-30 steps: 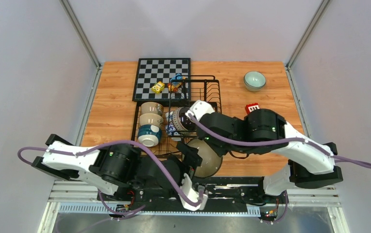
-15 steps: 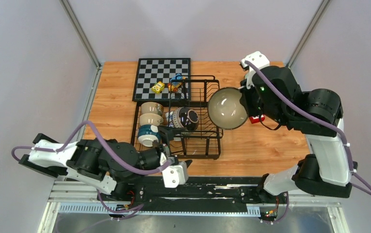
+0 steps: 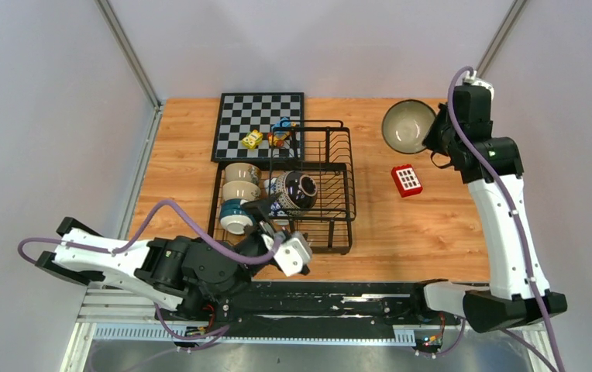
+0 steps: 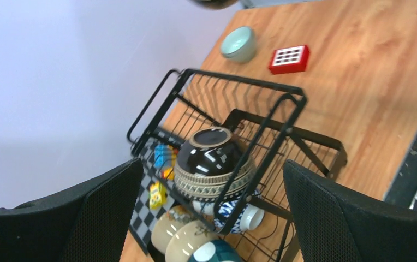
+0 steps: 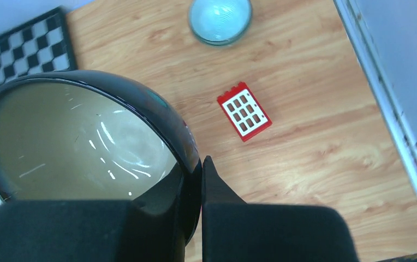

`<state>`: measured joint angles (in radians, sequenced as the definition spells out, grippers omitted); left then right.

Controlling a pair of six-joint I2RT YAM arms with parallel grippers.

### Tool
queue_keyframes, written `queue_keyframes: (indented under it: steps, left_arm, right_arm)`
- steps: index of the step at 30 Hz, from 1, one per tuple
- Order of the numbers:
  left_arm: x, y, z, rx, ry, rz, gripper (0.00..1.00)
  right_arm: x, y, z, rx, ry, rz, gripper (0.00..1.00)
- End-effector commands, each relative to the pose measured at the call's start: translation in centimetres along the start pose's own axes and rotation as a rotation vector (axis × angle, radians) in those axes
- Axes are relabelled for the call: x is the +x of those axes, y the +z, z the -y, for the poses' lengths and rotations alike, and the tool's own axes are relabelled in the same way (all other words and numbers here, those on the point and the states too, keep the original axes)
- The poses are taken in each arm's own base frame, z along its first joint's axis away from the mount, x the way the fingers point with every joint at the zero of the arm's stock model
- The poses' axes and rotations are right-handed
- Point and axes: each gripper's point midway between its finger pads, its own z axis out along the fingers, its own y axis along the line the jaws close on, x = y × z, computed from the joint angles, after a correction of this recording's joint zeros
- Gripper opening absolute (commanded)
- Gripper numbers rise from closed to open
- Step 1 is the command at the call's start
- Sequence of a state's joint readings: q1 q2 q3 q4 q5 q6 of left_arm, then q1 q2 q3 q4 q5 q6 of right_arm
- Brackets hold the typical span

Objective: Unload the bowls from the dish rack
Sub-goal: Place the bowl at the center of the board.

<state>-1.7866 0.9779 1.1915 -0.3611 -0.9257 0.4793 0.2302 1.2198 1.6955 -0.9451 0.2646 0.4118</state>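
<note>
- Top view: dish rack (image 3: 349, 194), black wire, mid tabletop (image 3: 177, 155). A row at its left holds the beige bowls (image 3: 241, 172) and, nearest, a teal bowl (image 3: 237, 218). A dark patterned bowl (image 3: 297, 188) lies just right of them.
- Top view: left end effector (image 3: 268, 222), fingers apart, over the rack's near left part, close to the teal bowl.
- Top view: right end effector (image 3: 432, 133), far right, clamped on the rim of a large black bowl (image 3: 407, 126) outside the rack. Red block (image 3: 407, 180) lies nearer. Chessboard (image 3: 258, 116) sits at the far side of the rack.
- Left wrist view: left end effector (image 4: 212, 164) wide apart, holding nothing. Dark patterned bowl (image 4: 212, 158) tilted, base up, in the rack (image 4: 244, 82). A blue-and-white bowl (image 4: 233, 214) lies beneath it. Mint bowl (image 4: 238, 43) and red block (image 4: 289, 58) sit on the tabletop beyond.
- Right wrist view: right end effector (image 5: 201, 207) pinching the large black bowl's (image 5: 81, 147) wall, pale inside showing. Mint bowl (image 5: 220, 19) upright on the tabletop (image 5: 315, 136), well apart from it.
</note>
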Motion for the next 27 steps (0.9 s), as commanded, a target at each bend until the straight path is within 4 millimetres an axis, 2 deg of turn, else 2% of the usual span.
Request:
queue_keyframes:
  steps: [1,3,8,14,20,24,27]
  left_arm:
    - [1.2,-1.1,-5.2,-0.236,-0.250,-0.018,1.00]
    - [2.1,-1.3,-6.0,-0.271,-0.339,0.001,1.00]
    - [3.3,-2.6,-7.6,-0.342,-0.473,0.046,1.00]
    - [5.7,-3.7,-8.2,-0.401,-0.514,0.010,1.00]
    - [7.6,-4.9,-8.7,-0.426,-0.573,-0.010,1.00]
    - [8.7,-5.7,-9.4,-0.466,-0.614,-0.021,1.00]
    - [9.1,-6.0,-9.5,-0.480,-0.631,-0.029,1.00]
  right_arm:
    - [-2.6,4.0,1.2,-0.005,0.296,0.115,0.00]
    - [-1.3,6.6,2.9,0.057,0.370,0.088,0.00]
    - [1.5,12.3,4.4,0.116,0.459,0.006,0.00]
    - [3.7,17.3,2.9,0.089,0.511,-0.102,0.00]
    - [5.8,21.2,2.3,0.125,0.572,-0.182,0.00]
    - [7.7,23.2,1.2,0.121,0.628,-0.257,0.00]
    - [9.4,24.1,-0.6,0.129,0.617,-0.290,0.00]
